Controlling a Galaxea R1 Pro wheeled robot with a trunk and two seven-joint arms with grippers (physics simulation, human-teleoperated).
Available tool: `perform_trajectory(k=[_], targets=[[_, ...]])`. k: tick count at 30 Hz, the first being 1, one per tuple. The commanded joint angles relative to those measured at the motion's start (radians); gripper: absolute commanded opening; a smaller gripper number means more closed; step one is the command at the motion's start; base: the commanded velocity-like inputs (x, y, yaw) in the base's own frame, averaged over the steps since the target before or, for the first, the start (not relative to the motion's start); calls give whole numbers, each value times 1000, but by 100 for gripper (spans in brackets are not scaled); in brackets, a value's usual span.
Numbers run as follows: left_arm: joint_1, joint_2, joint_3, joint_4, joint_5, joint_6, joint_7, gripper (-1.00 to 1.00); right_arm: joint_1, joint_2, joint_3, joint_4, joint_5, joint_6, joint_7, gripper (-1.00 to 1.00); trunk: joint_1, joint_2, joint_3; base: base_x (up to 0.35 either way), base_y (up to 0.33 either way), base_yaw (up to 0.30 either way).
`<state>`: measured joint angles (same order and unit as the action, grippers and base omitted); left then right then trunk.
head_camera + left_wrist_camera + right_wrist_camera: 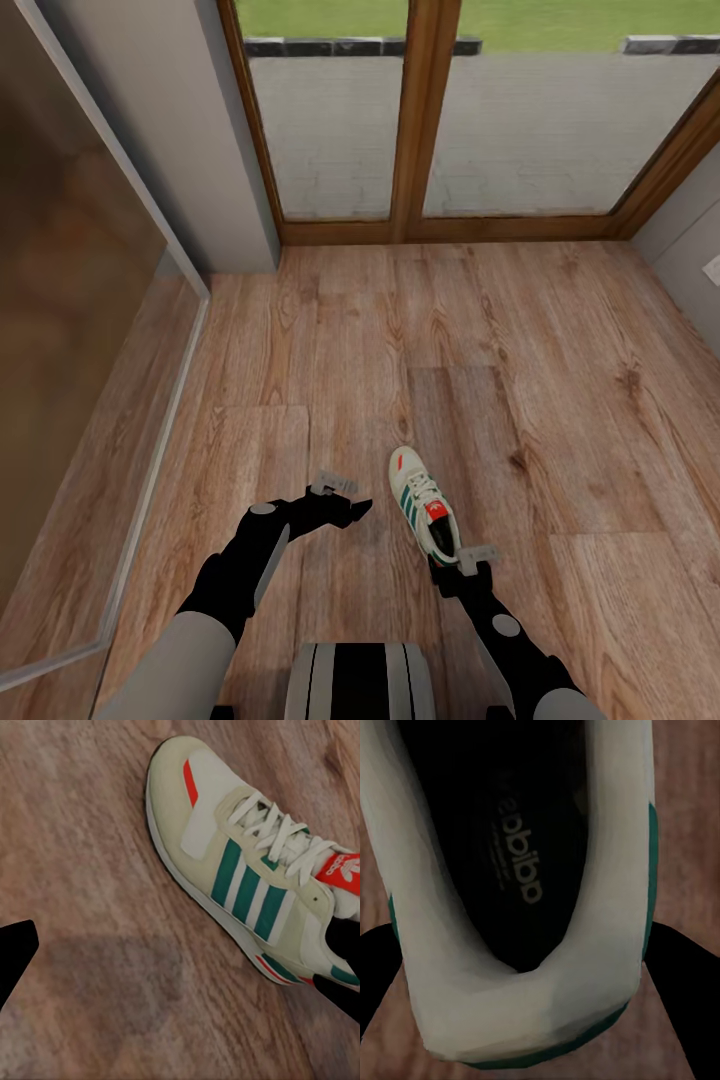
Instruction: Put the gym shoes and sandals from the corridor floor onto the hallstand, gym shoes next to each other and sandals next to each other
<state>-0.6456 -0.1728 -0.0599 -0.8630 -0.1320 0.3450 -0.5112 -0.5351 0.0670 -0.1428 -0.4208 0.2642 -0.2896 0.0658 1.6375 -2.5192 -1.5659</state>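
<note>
Right arm: reaches forward and low from the shoulder, forearm angled toward the shoe's heel; the right gripper (447, 570) sits at the heel end of the gym shoe (424, 503)
Right gripper state: its two dark fingers (684, 967) flank the heel collar, one on each side, pressed against the white rim; pinching the shoe's heel
Left arm: bent at the elbow, forearm pointing forward and inward; the left gripper (348, 512) hangs just beside the shoe's midsection, apart from it
Left gripper state: fingers spread, nothing between them
Gym shoe: held above the corridor floor (560, 380), toe pointing away from the right gripper, green stripes facing the left gripper
</note>
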Motion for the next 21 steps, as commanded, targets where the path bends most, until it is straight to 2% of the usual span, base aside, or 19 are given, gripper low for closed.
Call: perform_trajectory(k=[1, 6, 21], targets=[[0, -1, 2, -2, -9, 3, -6, 100, 0, 1, -8, 1, 6, -4, 8, -100, 0, 0, -1, 0, 0, 0], [-1, -1, 2, 0, -10, 3, -6, 100, 0, 1, -8, 1, 5, -4, 8, -100, 0, 0, -1, 0, 0, 0], [-2, 1, 3, 1, -11, 5, -6, 100, 0, 2, -8, 1, 5, -5, 8, -100, -7, 3, 57, 0, 0, 0]])
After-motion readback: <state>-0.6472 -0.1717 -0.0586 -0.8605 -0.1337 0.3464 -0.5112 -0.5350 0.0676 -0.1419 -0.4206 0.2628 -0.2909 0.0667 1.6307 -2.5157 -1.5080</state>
